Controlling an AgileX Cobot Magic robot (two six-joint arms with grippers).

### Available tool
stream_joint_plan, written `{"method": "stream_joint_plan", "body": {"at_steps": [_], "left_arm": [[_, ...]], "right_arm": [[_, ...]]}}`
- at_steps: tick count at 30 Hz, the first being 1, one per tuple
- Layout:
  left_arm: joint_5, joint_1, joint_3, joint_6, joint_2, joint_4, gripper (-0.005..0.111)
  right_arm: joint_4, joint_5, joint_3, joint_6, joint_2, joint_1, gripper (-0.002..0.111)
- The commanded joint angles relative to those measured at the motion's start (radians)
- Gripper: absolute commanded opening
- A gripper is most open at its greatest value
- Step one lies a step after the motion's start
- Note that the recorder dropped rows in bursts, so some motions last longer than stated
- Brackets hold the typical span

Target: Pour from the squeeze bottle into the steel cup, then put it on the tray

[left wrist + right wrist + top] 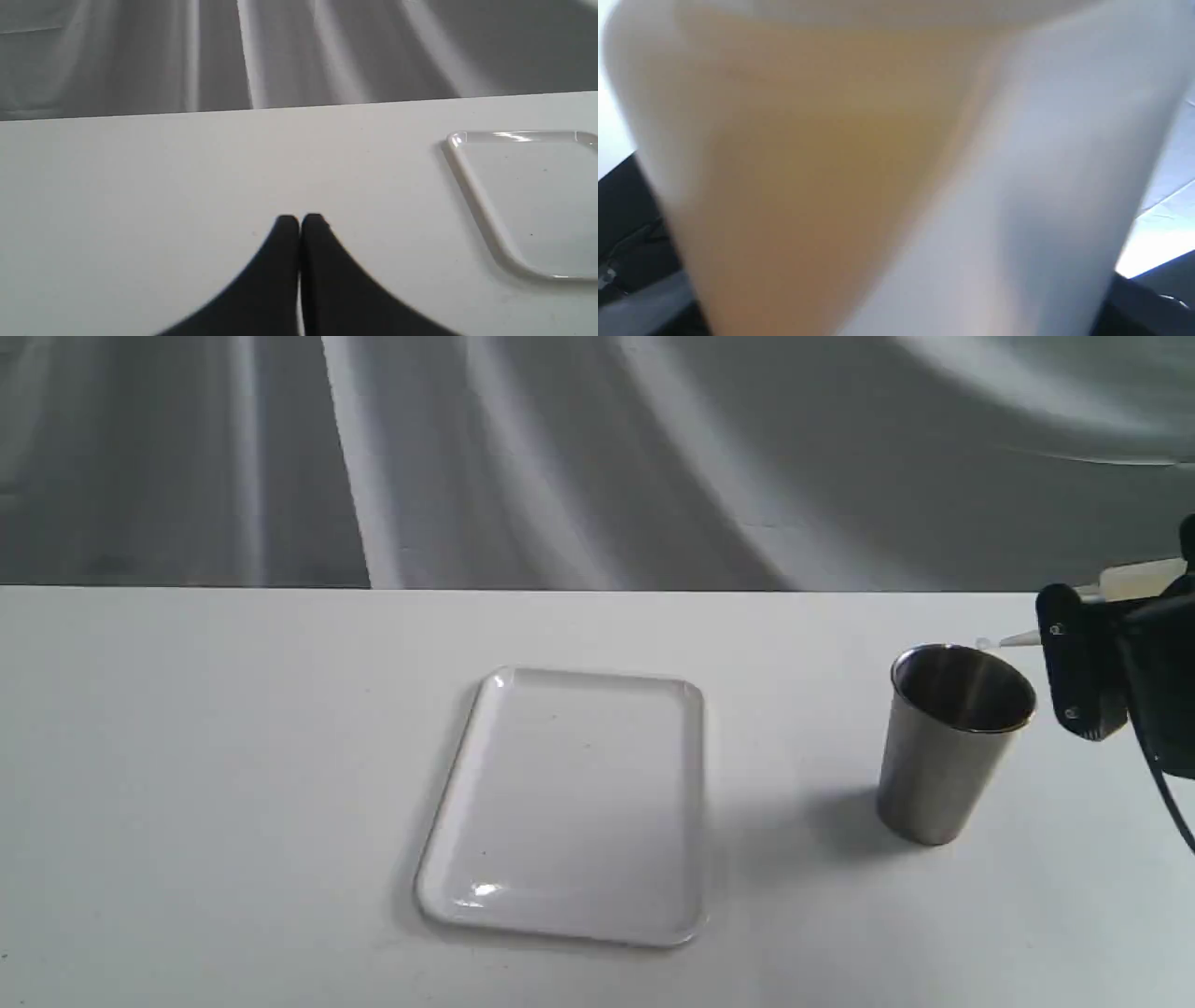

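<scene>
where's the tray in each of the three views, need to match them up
Exterior view: the tray lies mid-picture, left of the steel cup.
Left wrist view: the tray lies to one side of the left gripper, cut off by the frame.
Right wrist view: not in it; the squeeze bottle fills the frame.
Shared landmark: the table far edge against the grey backdrop, in exterior and left wrist views.

steel cup (943, 756): brushed metal outside, dark shiny inside; right of frame.
tray (569, 803): white plastic, glossy, smooth w/ glare spots.
squeeze bottle (1017, 186): translucent plastic, smooth.
table (233, 756): white, matt, smooth.
backdrop (560, 457): grey cloth, soft folds.
left gripper (299, 224): black, matt.
</scene>
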Motion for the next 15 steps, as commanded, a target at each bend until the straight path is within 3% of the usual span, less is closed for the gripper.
{"method": "stream_joint_plan", "body": {"at_steps": [1,15], "left_arm": [[-0.008,0.002,0.004,-0.003,-0.003,-0.001,0.0],[-0.008,0.002,0.004,-0.005,-0.003,-0.001,0.0]], "right_arm": [[-0.027,0.005,-0.003,0.072,-0.007,0.002,0.0],[0.022,0.041,-0.003,0.215,-0.007,-0.002,0.0]]}}
